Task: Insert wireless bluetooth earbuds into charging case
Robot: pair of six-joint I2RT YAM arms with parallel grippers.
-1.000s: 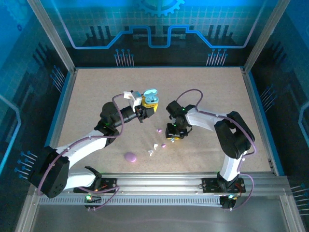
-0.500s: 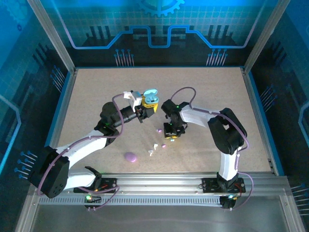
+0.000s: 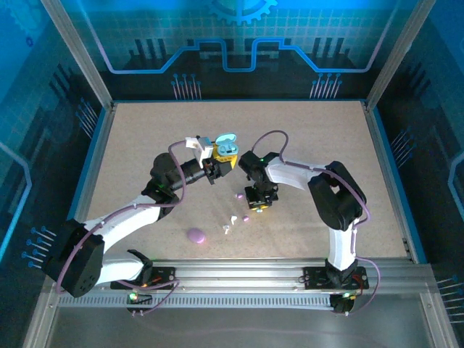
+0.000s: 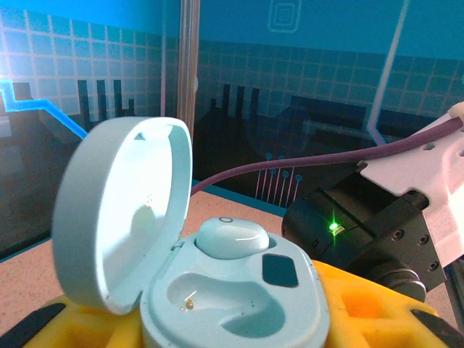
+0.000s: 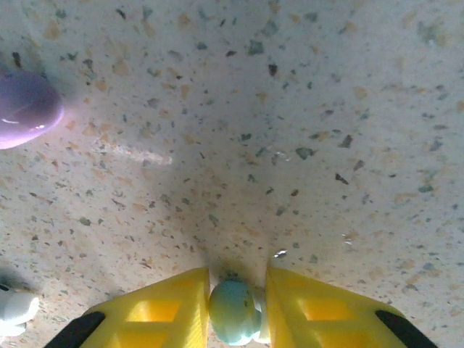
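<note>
My left gripper (image 3: 220, 157) holds the light blue charging case (image 3: 228, 147) off the table, lid up. In the left wrist view the case (image 4: 239, 297) sits between the yellow fingers (image 4: 377, 304). One light blue earbud (image 4: 232, 238) is seated in the rear socket, and the front socket (image 4: 217, 293) is bare. My right gripper (image 3: 259, 206) points down at the table, shut on the second light blue earbud (image 5: 233, 310), which is pinched between its yellow fingertips (image 5: 163, 312) just above the surface.
A pink-purple earbud (image 3: 238, 195) and another (image 3: 246, 218) lie near the right gripper; one (image 5: 25, 109) shows at the right wrist view's left edge. Two white earbuds (image 3: 233, 218) (image 3: 227, 229) and a closed purple case (image 3: 196, 235) lie toward the front.
The right arm has swung slightly left, turning its gripper a little in place. The left arm and the blue case have stayed put.
</note>
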